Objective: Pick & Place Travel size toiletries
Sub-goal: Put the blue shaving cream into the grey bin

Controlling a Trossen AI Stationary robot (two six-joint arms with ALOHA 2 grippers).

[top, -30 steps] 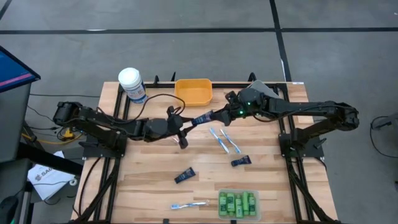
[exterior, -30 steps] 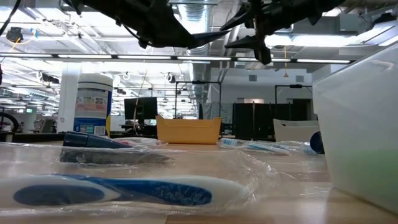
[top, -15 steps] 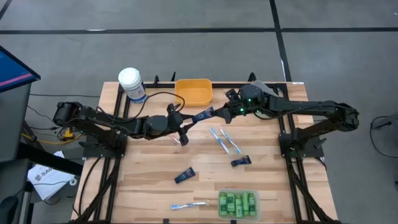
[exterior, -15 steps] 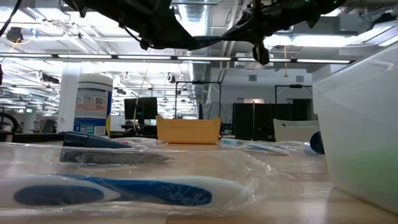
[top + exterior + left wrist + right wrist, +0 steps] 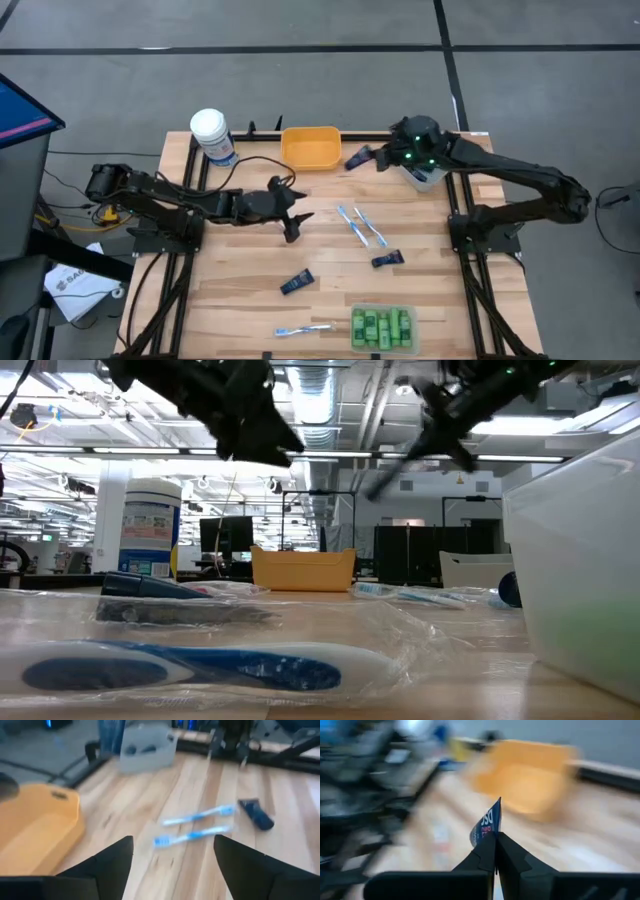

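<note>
A dark navy flat tube point(image 5: 356, 158) hangs in the air between the orange bin point(image 5: 310, 147) and the grey bin point(image 5: 428, 178), with my right gripper point(image 5: 371, 158) shut on it. My left gripper point(image 5: 294, 221) stands open over the table's middle, left of two light-blue toothbrushes point(image 5: 361, 225), with nothing between its fingers point(image 5: 112, 865). Two more navy tubes point(image 5: 388, 259) point(image 5: 296, 284) and a third toothbrush point(image 5: 303, 329) lie flat on the wood. Green bottles fill a clear bin point(image 5: 383, 328) at the near edge. My right gripper pinches one end of the navy tube point(image 5: 489, 826) between its two fingers point(image 5: 482, 852). The rest of the tube sticks out beyond the fingertips, edge-on in the wrist view. The tube is lifted clear of the table.
A large white-lidded canister point(image 5: 212, 134) stands at the far left corner. The orange bin sits at the far edge and the grey bin lies under my right arm. A pink-and-white packet lies between the toothbrushes and the left edge.
My left gripper has opened and let go of the navy tube, which both grippers held a second ago. My right gripper has carried the tube away from it, toward the table's far right, near the grey bin. The tube stays lifted clear.
</note>
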